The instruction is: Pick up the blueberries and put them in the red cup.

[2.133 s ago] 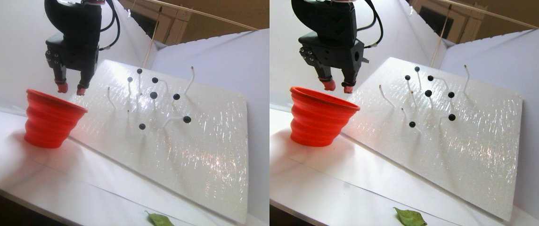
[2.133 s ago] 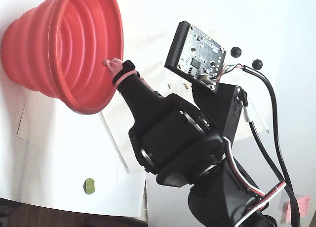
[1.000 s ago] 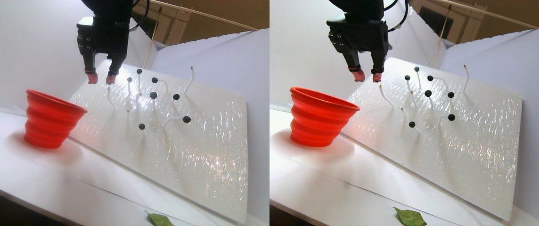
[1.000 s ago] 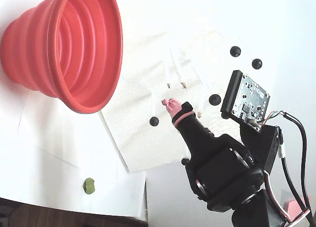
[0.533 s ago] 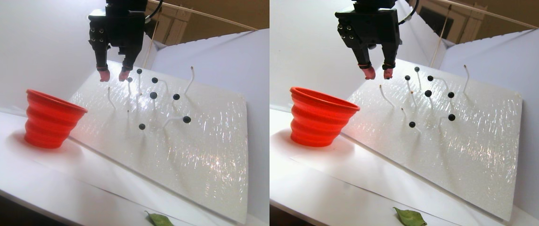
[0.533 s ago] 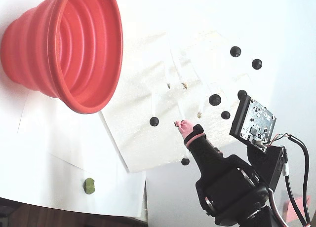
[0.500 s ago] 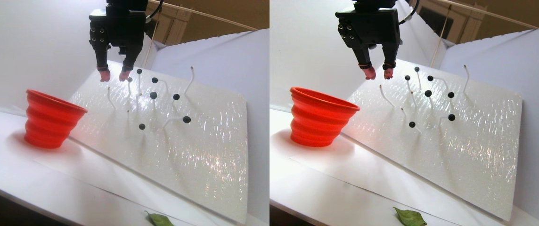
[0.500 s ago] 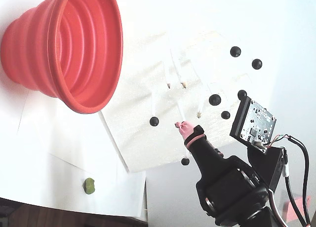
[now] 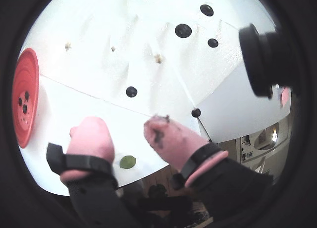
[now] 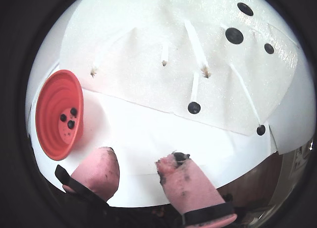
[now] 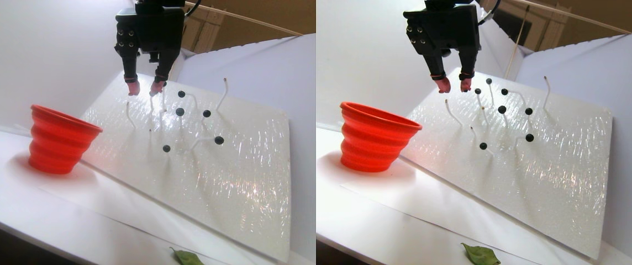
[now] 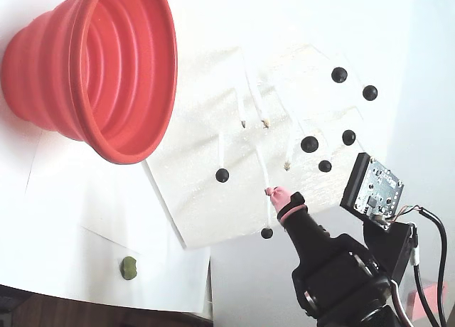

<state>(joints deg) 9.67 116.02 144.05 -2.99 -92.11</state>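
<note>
Black two-finger gripper [image 11: 143, 86], pink-tipped fingers spread and empty, hovers over tilted white foam board [image 11: 238, 165]; glossy black-blue blueberries [image 11: 180, 111] perch on white stems; three inside red-orange ridged silicone cup [image 10: 49, 114].

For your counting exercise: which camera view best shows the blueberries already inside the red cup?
A wrist view: three blueberries lie clearly inside the red cup. The other wrist view shows them edge-on; the stereo pair sees only its outside, and the fixed view's interior shows none.

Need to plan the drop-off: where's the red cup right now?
In the stereo pair view the red cup stands at left on the white table, beside the tilted board's lower-left edge.
</note>
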